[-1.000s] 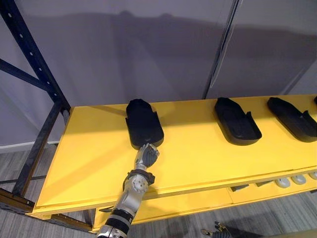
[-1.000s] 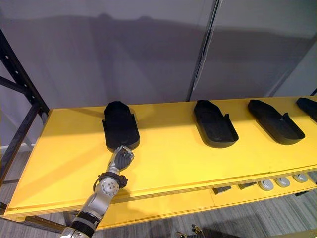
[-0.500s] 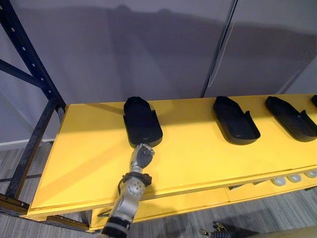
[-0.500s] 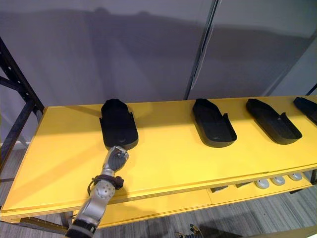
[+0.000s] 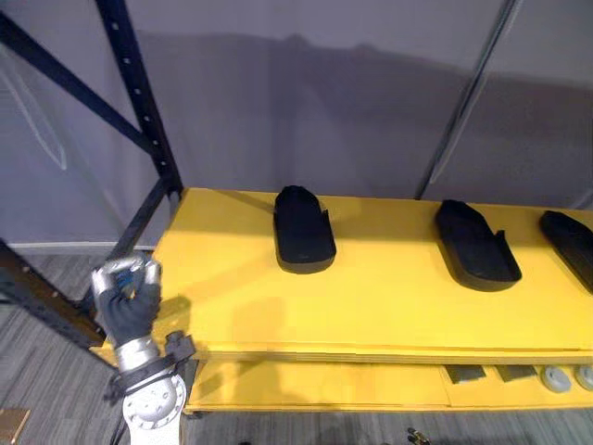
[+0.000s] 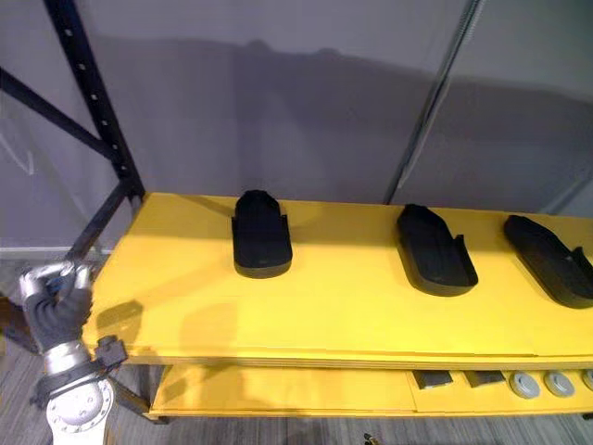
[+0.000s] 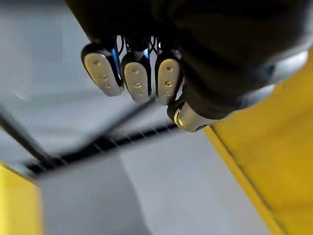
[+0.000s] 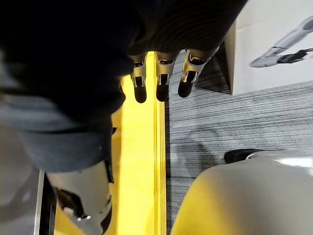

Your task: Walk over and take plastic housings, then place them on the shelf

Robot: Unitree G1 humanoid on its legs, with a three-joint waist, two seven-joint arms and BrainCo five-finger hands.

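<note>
black plastic housings are lying in a row on the yellow shelf, none of them in a hand. left hand is hovering off the shelf's left end, near the dark upright, fingers curled round nothing. right hand is hanging empty with fingers relaxed. hazard: the left arm, swinging out, is risking a strike on the upright or shelf edge; curled fingers are likely to shove the nearest housing rather than grip it.

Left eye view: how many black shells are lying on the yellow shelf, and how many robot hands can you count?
Black plastic housings on the yellow shelf: 3
Robot hands, the left hand: 1
Total: 4
</note>
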